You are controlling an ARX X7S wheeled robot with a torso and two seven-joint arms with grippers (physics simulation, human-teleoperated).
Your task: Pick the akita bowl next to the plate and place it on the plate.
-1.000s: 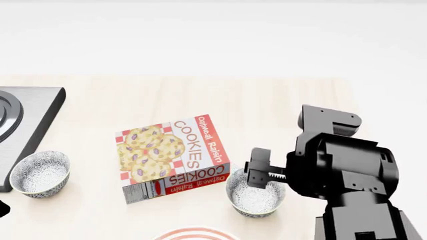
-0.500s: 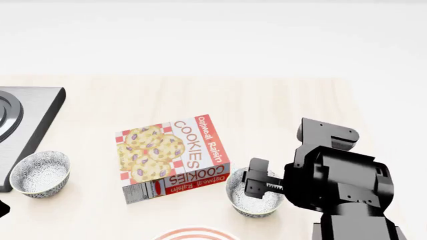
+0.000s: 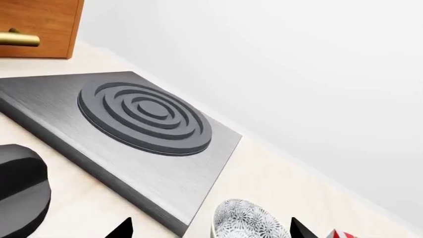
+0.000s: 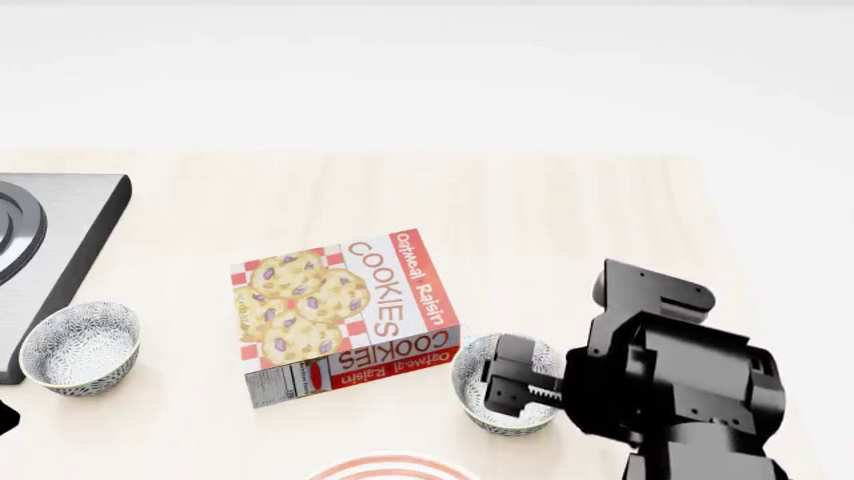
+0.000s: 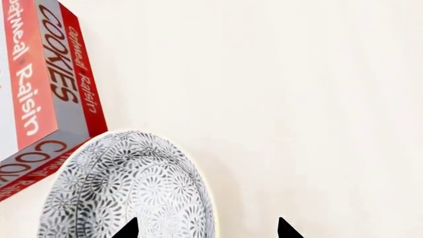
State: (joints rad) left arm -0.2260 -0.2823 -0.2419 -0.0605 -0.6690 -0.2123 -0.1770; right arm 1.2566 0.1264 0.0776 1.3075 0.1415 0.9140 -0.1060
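Currently: right gripper positioned at the bowl beside the cookie box.

Head view: the bowl sits on the table, just beside the box's near right corner. The plate lies near it, only its red-striped rim visible at the frame's lower edge. The right gripper overlaps the bowl's right side. Right wrist view: two dark fingertips stand apart, one over the bowl's patterned wall, the other over bare table; jaws parted, nothing clamped. A second bowl rests well to the left, next to the stove plate. Left wrist view: two fingertips spread apart, nothing between them.
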